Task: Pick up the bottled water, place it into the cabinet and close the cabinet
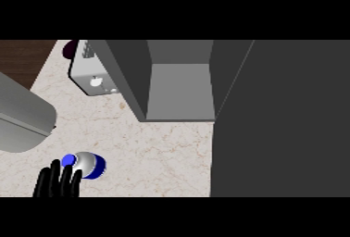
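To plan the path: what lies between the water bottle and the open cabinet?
In the head view, only bare counter lies between the water bottle and the open cabinet.

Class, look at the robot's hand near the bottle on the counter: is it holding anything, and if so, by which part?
Nothing is held. The left hand has straight fingers beside the bottled water, not curled round it.
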Robot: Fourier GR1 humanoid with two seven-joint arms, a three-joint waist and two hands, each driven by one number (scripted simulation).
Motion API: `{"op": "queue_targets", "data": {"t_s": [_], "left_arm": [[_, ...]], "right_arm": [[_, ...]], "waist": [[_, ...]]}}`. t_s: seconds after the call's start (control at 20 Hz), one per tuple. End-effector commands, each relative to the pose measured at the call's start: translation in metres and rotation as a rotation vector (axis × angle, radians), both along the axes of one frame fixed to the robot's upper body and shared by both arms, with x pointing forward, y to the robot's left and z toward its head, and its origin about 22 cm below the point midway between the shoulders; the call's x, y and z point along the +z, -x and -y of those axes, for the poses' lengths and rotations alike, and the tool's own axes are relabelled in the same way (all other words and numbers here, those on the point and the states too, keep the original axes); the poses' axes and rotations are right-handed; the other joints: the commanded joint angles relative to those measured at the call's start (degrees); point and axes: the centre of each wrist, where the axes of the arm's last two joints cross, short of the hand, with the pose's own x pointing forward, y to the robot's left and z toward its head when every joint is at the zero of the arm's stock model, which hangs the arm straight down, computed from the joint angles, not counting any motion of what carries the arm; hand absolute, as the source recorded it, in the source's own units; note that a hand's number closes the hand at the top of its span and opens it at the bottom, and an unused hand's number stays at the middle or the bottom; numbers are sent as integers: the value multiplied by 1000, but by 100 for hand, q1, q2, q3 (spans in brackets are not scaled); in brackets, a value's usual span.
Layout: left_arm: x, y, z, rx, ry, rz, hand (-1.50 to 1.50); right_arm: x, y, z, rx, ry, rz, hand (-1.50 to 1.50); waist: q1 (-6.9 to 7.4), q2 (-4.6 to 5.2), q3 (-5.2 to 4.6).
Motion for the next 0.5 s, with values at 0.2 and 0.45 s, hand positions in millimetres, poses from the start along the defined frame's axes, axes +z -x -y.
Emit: {"op": "queue_targets", "data": {"t_s": [0.2,0.45], "left_arm": [[1,9,-24,99,-31,-17,-150],[-34,-17,-42,124,-40,-35,-150]], "right_arm": [[34,33,-2,48,-72,69,-150],[26,27,-2,58,-80,54,-150]], "waist": [[-11,15,-9],[-11,40,-21]]}}
